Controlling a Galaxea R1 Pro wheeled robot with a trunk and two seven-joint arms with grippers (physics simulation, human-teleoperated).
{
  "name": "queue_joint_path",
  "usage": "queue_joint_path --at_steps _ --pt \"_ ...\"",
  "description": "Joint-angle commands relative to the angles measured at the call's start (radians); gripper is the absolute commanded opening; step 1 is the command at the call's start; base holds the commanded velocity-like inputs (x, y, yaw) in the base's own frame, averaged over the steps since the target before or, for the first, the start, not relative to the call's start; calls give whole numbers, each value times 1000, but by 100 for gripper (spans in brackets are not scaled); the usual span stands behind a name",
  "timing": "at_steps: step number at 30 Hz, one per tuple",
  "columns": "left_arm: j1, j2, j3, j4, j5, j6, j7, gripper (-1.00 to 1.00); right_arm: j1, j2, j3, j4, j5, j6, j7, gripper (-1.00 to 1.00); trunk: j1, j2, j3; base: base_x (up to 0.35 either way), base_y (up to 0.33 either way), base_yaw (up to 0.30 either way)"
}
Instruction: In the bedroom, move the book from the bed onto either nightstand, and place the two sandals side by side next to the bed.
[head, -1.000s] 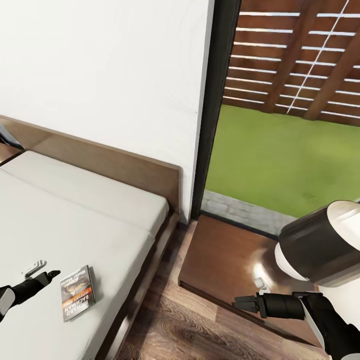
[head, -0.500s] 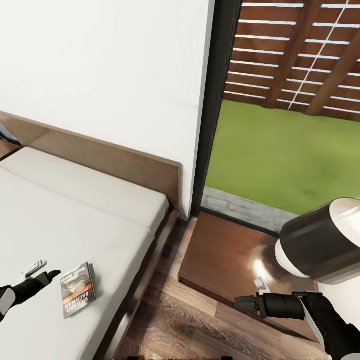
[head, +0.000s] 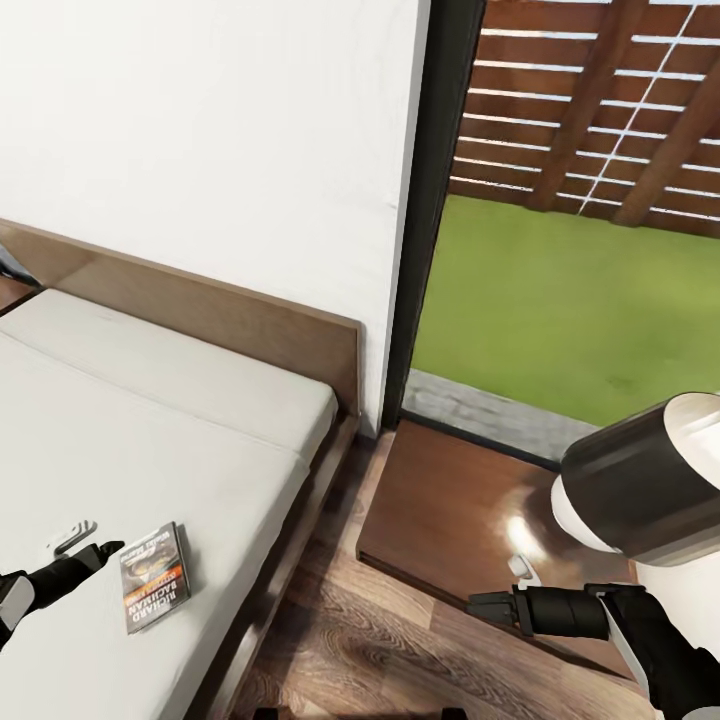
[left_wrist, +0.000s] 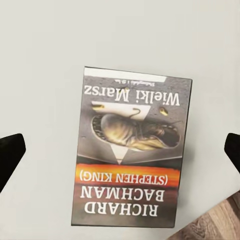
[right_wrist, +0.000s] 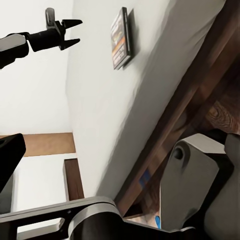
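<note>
Book (head: 154, 578) flat on mattress of bed (head: 200, 400), near its right edge; not yet moved. Left gripper (head: 88, 542) just left of book, fingers spread, empty. Right gripper (head: 480, 606) over floor near nightstand (head: 450, 510); finger state unclear. Sandal placement outstanding

Book (right_wrist: 121, 37) lying flat on the white mattress (right_wrist: 100, 110) near its edge, left gripper (right_wrist: 70, 31) above the mattress with fingers apart, dark wooden bed frame (right_wrist: 195, 95) beside the plank floor (right_wrist: 225, 112)
</note>
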Motion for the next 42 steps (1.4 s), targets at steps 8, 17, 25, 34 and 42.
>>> queue_joint_path --at_steps 8,17,25,34,42 --pt "-1 -6 8 -1 -4 8 -5 100 0 0 1 0 -1 10 3 100 31 -57 -26 0 0 0" --pt "-1 -6 8 -1 -4 8 -5 100 0 0 1 0 -1 10 3 100 39 -71 -33 0 0 0" --pt "-1 -6 8 -1 -4 9 -5 100 0 0 1 0 -1 10 3 100 58 -106 -48 0 0 0" --pt "-1 -6 8 -1 -4 9 -5 100 0 0 0 0 -1 10 3 100 92 -169 -76 0 0 0" --pt "-1 -6 9 -1 -4 9 -5 100 0 0 1 0 -1 10 3 100 123 -225 -102 0 0 0"
